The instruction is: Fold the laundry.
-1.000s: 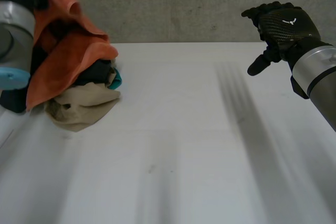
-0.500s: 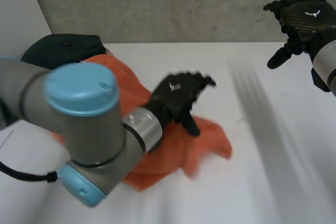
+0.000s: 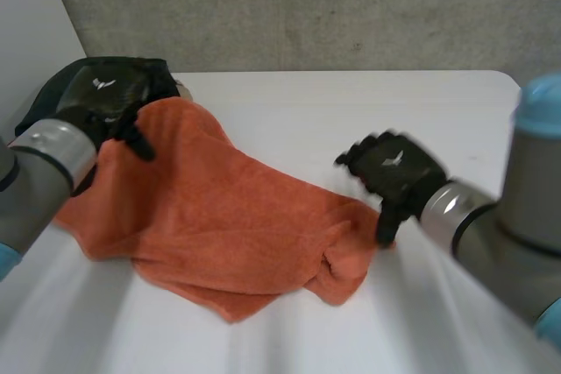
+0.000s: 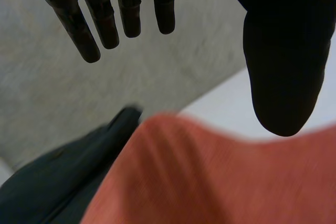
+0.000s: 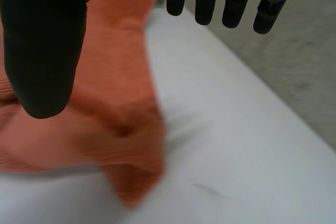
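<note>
An orange cloth (image 3: 228, 216) lies rumpled and half spread on the white table (image 3: 351, 102). My left hand (image 3: 101, 98) hovers over its far left corner, fingers straight and thumb apart, holding nothing. In the left wrist view the left hand (image 4: 278, 51) hangs above the orange cloth (image 4: 210, 182). My right hand (image 3: 394, 168) is low at the cloth's right edge. In its wrist view the right hand (image 5: 42, 40) is open too, with the orange cloth (image 5: 121, 93) under the thumb and bare table beyond the fingertips.
A dark garment (image 3: 158, 72) lies bunched at the table's far left, behind the left hand, and shows as the dark garment (image 4: 52, 182) beside the cloth. A grey concrete wall (image 3: 333, 6) stands behind the table. Bare table lies right of and behind the cloth.
The left hand let go of the orange cloth and drew back to its far left corner; the cloth now lies flatter. The right hand dropped from high at the right to the cloth's right edge.
</note>
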You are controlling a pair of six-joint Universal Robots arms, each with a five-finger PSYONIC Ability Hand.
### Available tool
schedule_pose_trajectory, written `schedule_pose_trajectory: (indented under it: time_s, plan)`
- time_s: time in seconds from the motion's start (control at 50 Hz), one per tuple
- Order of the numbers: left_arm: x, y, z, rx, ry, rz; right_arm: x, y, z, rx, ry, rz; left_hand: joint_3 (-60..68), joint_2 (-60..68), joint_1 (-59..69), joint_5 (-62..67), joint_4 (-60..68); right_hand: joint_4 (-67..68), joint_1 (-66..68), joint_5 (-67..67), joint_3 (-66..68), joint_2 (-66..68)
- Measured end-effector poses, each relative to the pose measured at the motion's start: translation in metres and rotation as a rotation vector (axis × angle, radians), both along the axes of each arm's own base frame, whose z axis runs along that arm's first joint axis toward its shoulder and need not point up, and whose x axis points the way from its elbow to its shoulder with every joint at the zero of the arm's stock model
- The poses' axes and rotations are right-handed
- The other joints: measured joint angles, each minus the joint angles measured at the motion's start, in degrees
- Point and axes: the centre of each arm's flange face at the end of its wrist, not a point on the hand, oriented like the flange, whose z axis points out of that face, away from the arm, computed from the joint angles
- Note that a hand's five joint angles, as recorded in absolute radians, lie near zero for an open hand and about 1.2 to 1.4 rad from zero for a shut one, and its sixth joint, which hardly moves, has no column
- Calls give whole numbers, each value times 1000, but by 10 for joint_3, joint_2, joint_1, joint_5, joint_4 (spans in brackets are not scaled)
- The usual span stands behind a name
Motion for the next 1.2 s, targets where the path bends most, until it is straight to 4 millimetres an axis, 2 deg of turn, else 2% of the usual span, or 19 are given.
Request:
schedule_pose_trajectory:
  time_s: [0.08,0.14,0.16,0.2,0.22,0.24,0.3,0.44,0.52,0.6,0.64,0.76,0.8,0.82,0.88,0.94,1.04,1.14,1.2]
  plan:
    - [23,-13,-21,29,-80,39,12,11,-30,28,16,46,0,0,0,0,0,0,0,0,0,0]
    - [32,-18,-31,49,-95,41,20,12,-52,40,25,63,0,0,0,0,0,2,5,2,2,5]
    - [33,-18,-32,53,-95,40,21,12,-56,42,27,63,0,0,0,0,0,47,54,47,46,56]
    - [34,-18,-35,62,-89,34,24,8,-68,49,34,58,0,0,0,0,0,253,259,253,254,260]
    - [34,-17,-36,65,-86,32,24,7,-70,49,34,57,0,0,0,0,0,289,309,289,291,311]
    - [34,-16,-37,68,-79,28,25,4,-75,51,39,45,0,0,0,0,0,439,437,434,440,453]
    - [31,-13,-37,69,-63,20,24,-3,-80,46,45,15,0,0,0,0,0,547,487,527,547,551]
    - [25,-4,-27,48,-29,0,6,-27,-64,-22,37,-100,0,0,0,0,0,558,487,534,557,552]
    - [20,6,-18,25,-12,-18,-34,-70,-37,-132,50,-237,0,0,0,0,0,563,487,543,557,552]
    - [17,12,-16,23,-9,-32,-59,-98,-27,-197,98,-301,0,0,0,0,0,564,487,545,558,552]
    - [12,19,-19,31,-12,-52,-76,-125,-24,-253,150,-341,0,0,0,0,0,565,487,546,558,552]
    - [1,33,-29,65,-21,-97,-88,-168,-24,-331,184,-383,0,0,0,2,1,565,487,547,558,552]
    - [-2,36,-32,77,-24,-110,-88,-176,-25,-341,174,-389,0,0,0,2,1,507,447,495,502,498]
    - [-4,40,-37,90,-29,-121,-86,-182,-26,-348,159,-393,2,2,1,4,2,338,291,336,333,322]
    - [-9,45,-43,112,-36,-140,-83,-189,-27,-351,132,-398,10,11,5,22,13,95,54,86,91,77]
    - [-14,52,-50,134,-45,-163,-82,-190,-28,-343,108,-401,40,39,30,52,42,4,-3,0,1,-1]
    - [-19,66,-60,168,-61,-197,-84,-173,-21,-301,100,-396,59,58,45,73,63,-1,-3,-1,-1,-2]
    - [-20,78,-68,192,-87,-217,-88,-130,-5,-208,117,-356,113,112,108,124,116,1,-2,0,1,0]
    - [-19,83,-75,197,-123,-225,-90,-100,-7,-96,135,-306,130,128,122,141,134,3,-1,4,2,0]
